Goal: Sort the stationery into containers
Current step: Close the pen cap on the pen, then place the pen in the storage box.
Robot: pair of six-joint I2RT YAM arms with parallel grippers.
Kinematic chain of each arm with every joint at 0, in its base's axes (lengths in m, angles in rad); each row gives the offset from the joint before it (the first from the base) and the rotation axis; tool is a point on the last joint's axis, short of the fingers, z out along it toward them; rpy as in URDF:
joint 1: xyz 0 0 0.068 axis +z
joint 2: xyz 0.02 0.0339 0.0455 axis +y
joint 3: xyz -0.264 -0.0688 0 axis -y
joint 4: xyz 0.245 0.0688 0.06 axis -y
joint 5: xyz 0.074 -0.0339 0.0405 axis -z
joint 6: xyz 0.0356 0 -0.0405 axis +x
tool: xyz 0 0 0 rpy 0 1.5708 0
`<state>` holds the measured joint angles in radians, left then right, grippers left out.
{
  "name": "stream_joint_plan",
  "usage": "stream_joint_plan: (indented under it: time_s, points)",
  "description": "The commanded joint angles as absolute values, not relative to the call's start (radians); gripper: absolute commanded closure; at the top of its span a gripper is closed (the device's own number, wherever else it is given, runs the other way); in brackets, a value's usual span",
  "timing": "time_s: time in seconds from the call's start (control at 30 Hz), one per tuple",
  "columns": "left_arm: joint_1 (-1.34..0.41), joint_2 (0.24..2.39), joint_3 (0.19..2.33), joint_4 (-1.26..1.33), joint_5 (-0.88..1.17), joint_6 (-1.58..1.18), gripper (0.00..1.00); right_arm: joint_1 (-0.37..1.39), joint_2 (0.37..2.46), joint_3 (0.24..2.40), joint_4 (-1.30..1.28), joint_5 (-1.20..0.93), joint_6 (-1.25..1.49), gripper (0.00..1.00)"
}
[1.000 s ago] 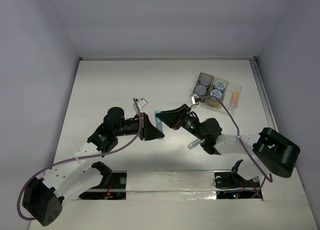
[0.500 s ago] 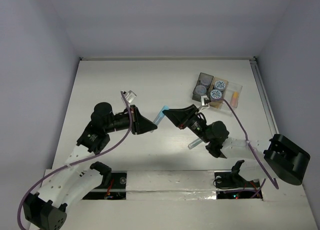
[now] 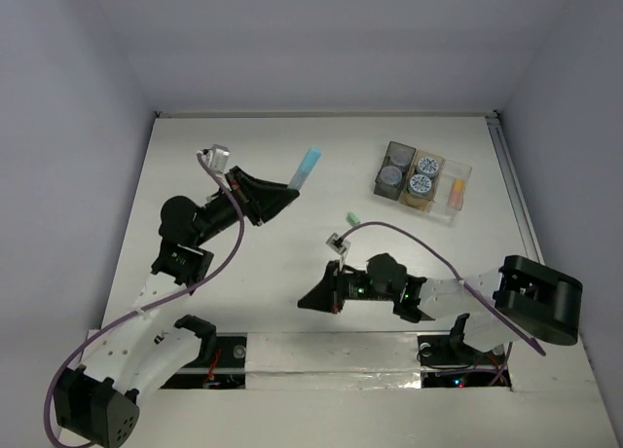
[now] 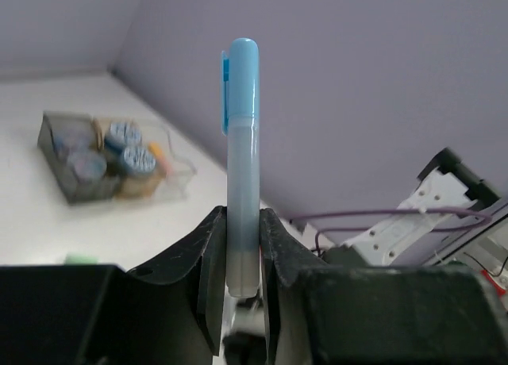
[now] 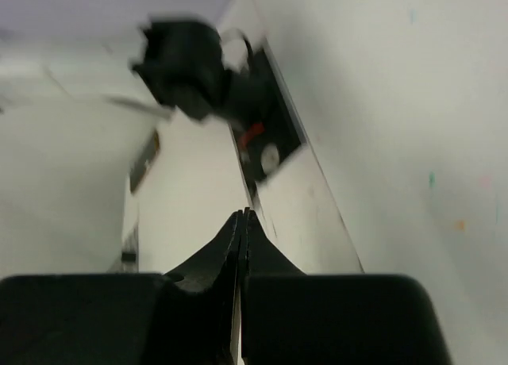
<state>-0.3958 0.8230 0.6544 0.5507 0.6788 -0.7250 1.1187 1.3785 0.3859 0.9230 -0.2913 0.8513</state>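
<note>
While the right gripper (image 5: 242,215) sits pinched together on nothing in its wrist view, overhead adds a mint green stick (image 3: 353,218) on the table beyond. Farther, the left gripper (image 4: 242,254) clamps a light blue capped pen (image 4: 241,143) aloft, left of three joined trays (image 3: 463,178).

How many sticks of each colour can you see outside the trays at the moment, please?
Light blue stick, held in the left hand: 1
Mint green stick, lying on the table: 1
Total in view: 2
</note>
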Motion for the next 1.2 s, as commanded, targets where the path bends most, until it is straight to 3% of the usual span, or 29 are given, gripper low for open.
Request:
stream_joint_plan:
  time_s: [0.0,0.23,0.27,0.3,0.37,0.4,0.47,0.5,0.53,0.7,1.03,1.17]
  points:
    - [-0.397,0.792,0.628,0.845,0.626,-0.781,1.00,1.121,1.358,0.432,0.718,-0.433,0.779,1.00]
    - [-0.397,0.726,0.601,0.788,0.603,-0.747,1.00,1.121,1.289,0.423,0.675,-0.324,0.770,1.00]
    - [-0.397,0.721,0.598,0.787,0.601,-0.747,1.00,1.121,1.267,0.428,0.616,-0.310,0.756,0.95]
    - [-0.397,0.719,0.592,0.788,0.595,-0.744,1.00,1.121,1.211,0.440,0.583,-0.298,0.721,0.79]
    - [-0.397,0.716,0.554,0.801,0.586,-0.749,1.00,1.111,1.134,0.457,0.482,-0.224,0.687,0.58]
    - [-0.397,0.716,0.534,0.811,0.586,-0.759,1.00,1.101,1.046,0.462,0.462,-0.200,0.651,0.37]
    - [-0.397,0.721,0.468,0.865,0.595,-0.800,1.00,1.091,0.927,0.483,0.411,-0.128,0.602,0.17]
    - [-0.397,0.724,0.442,0.896,0.603,-0.801,1.00,1.091,0.927,0.494,0.402,-0.108,0.583,0.17]
    - [-0.397,0.732,0.417,0.923,0.612,-0.837,1.00,1.079,0.876,0.518,0.399,-0.086,0.566,0.10]
    - [-0.408,0.753,0.289,1.072,0.649,-0.902,1.00,1.066,0.865,0.643,0.394,-0.051,0.454,0.01]
    - [-0.436,0.790,0.198,1.296,0.698,-0.985,1.00,0.999,1.061,0.792,0.371,0.028,0.480,0.01]
    - [-0.436,0.796,0.183,1.330,0.709,-0.997,1.00,0.977,1.095,0.802,0.393,0.011,0.508,0.06]
